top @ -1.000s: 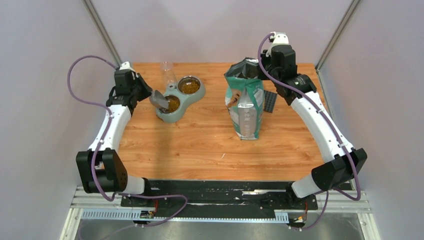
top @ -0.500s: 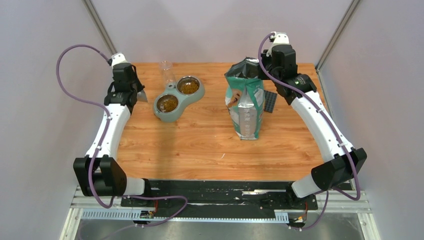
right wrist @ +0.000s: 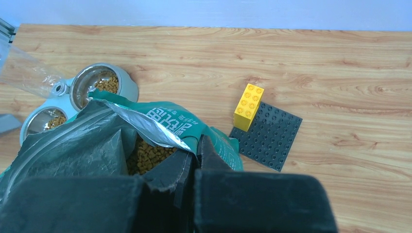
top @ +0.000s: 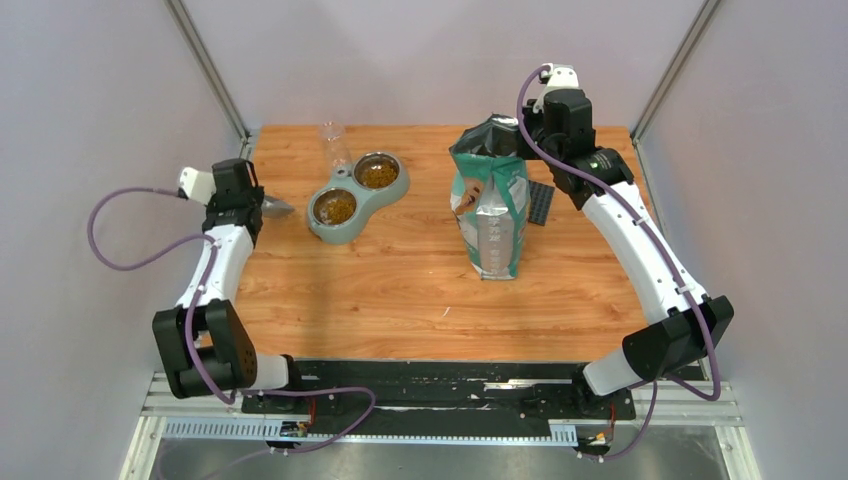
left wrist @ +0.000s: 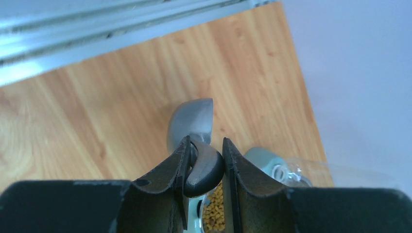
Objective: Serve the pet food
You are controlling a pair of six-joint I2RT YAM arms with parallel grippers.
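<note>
Brown kibble, the pet food (top: pixel 339 207), filled both steel cups of the pale green double feeder (top: pixel 352 232) on the far left part of the wooden table (top: pixel 400 290). A clear bottle (top: pixel 335 148) stood fixed to the back of it. From overhead, the grey metal scoop (top: pixel 276 207) hung left of the feeder, apart from it, near the table's edge.

Only the left wrist camera showed how it was held. The left gripper (left wrist: pixel 205 145) was clamped on the scoop's dark handle, a finger pressed against either side. Whether anything lay in the scoop's bowl could not be told.

The overhead view put the right gripper (top: pixel 522 138) at the top rim of the upright green-and-white bag (top: pixel 490 210) but hid its hold. The right wrist camera showed it: the jaws were closed tight on the bag's torn edge, and more kibble sat deep inside the open bag.

That camera also showed a yellow brick (right wrist: pixel 248 107) at the corner of a black studded plate (right wrist: pixel 267 138). Overhead, the plate appeared only as a dark square beside the bag.
</note>
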